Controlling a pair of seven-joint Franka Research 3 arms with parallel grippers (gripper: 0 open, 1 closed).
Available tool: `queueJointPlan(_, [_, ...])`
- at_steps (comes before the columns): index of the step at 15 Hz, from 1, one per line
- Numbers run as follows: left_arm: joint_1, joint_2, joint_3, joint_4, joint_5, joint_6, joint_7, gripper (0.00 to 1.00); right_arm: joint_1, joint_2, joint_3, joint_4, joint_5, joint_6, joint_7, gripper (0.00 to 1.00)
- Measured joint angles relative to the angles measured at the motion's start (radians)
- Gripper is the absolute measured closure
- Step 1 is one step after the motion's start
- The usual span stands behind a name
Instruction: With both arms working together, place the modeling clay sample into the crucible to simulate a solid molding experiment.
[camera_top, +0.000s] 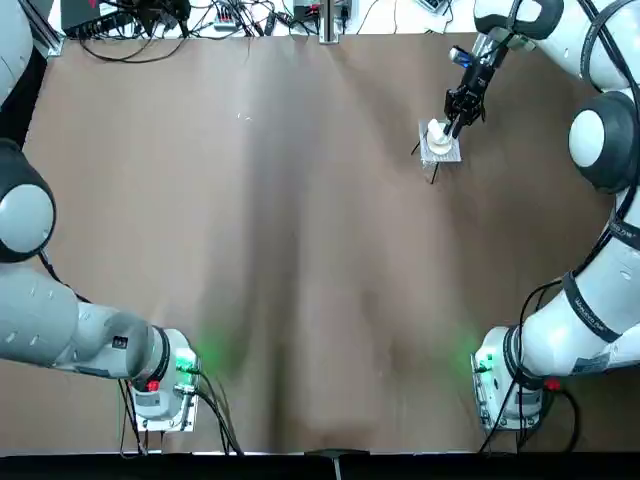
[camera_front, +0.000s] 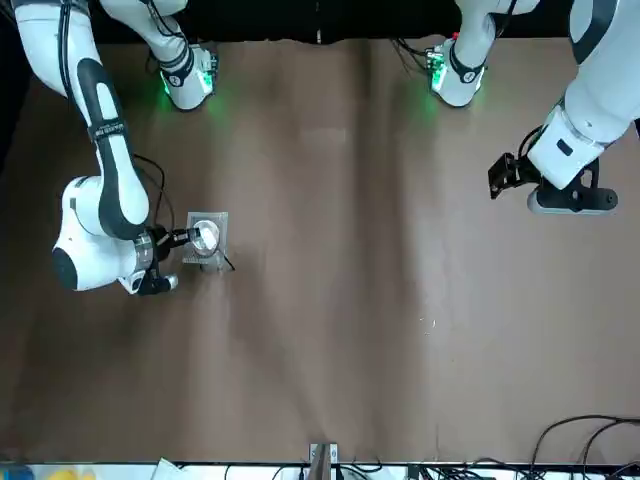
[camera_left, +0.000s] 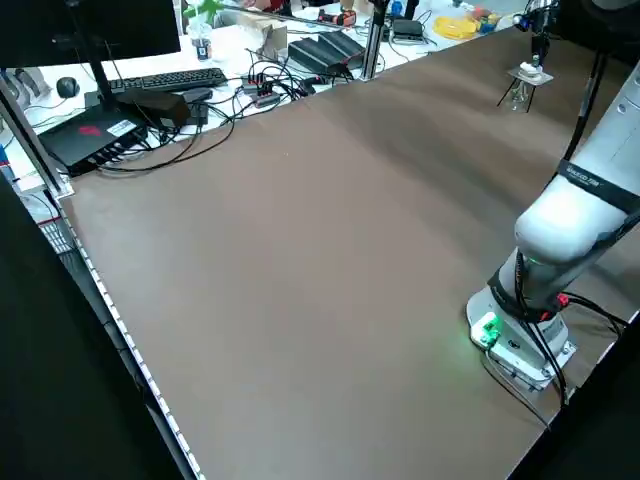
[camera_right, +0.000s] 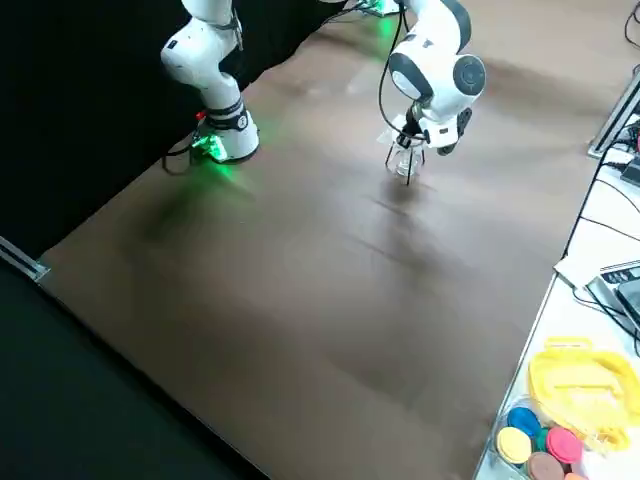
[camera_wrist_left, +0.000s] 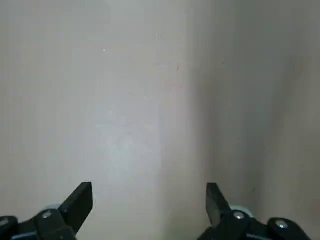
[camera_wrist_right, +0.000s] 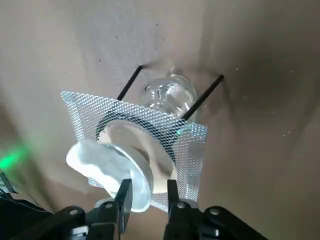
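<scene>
White clay (camera_wrist_right: 96, 159) sits in the crucible (camera_wrist_right: 141, 176), one end in the cup & the rest sticking out past the rim. Crucible's a glossy white cup, tilted, over the pale round centre of the wire mesh (camera_wrist_right: 191, 150); can't tell if it's fully resting there. R hand (camera_wrist_right: 149, 182) is right at it, fingers part open w/ a modest gap btwn them. One fingertip overlaps the cup's edge in the R wrist view, the other stands apart from the cup, so no clear grip on it; can't tell if the 1st finger touches. Mesh is up on a stand w/ thin black legs (camera_wrist_right: 204, 98), a clear glass vessel (camera_wrist_right: 170, 95) underneath, all on the brown surface (camera_top: 330, 250), far R part, toward the edge opp. the robot's bases. L hand (camera_wrist_left: 149, 189) is parked well apart, over the L side of the surface, fingers wide open, nothing btwn them. Beyond the surface's far edge, on a white desk (camera_right: 545, 335): yellow tray (camera_right: 585, 390) & tubs w/ coloured lids (camera_right: 540, 440) near the robot's R; keyboard (camera_left: 172, 82), monitor (camera_left: 100, 35) & tangled black cables toward its L.
</scene>
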Motion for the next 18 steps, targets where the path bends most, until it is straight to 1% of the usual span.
queueJointPlan(1, [-0.001,0.000,0.000,0.000,0.000,0.000,0.000,0.00,0.000,-0.001,0.000,0.002,0.000,0.000,0.000,0.63])
queueJointPlan(5, [-0.001,0.000,0.000,0.000,0.000,0.000,0.000,0.00,0.000,-0.004,0.000,0.006,0.000,-0.006,0.000,0.63])
queueJointPlan(9, [-0.001,0.000,0.000,0.000,0.000,0.000,0.000,0.00,-0.007,-0.006,0.000,0.039,0.000,-0.073,0.000,0.63])
queueJointPlan(13, [-0.001,0.000,0.000,0.000,0.000,0.000,0.000,0.00,-0.022,-0.013,-0.001,0.089,0.000,-0.129,-0.001,0.63])
queueJointPlan(14, [-0.001,0.000,0.000,0.000,0.000,0.000,0.000,0.00,-0.032,-0.039,-0.002,0.113,0.000,-0.140,-0.001,0.62])
queueJointPlan(16, [-0.002,0.000,0.000,0.001,0.000,0.000,0.000,0.00,-0.054,-0.092,-0.003,0.128,-0.022,-0.163,-0.001,0.62])
queueJointPlan(18, [-0.002,0.000,-0.001,0.004,0.000,0.000,-0.007,0.00,-0.075,-0.166,-0.003,0.138,-0.103,-0.201,-0.001,0.61])
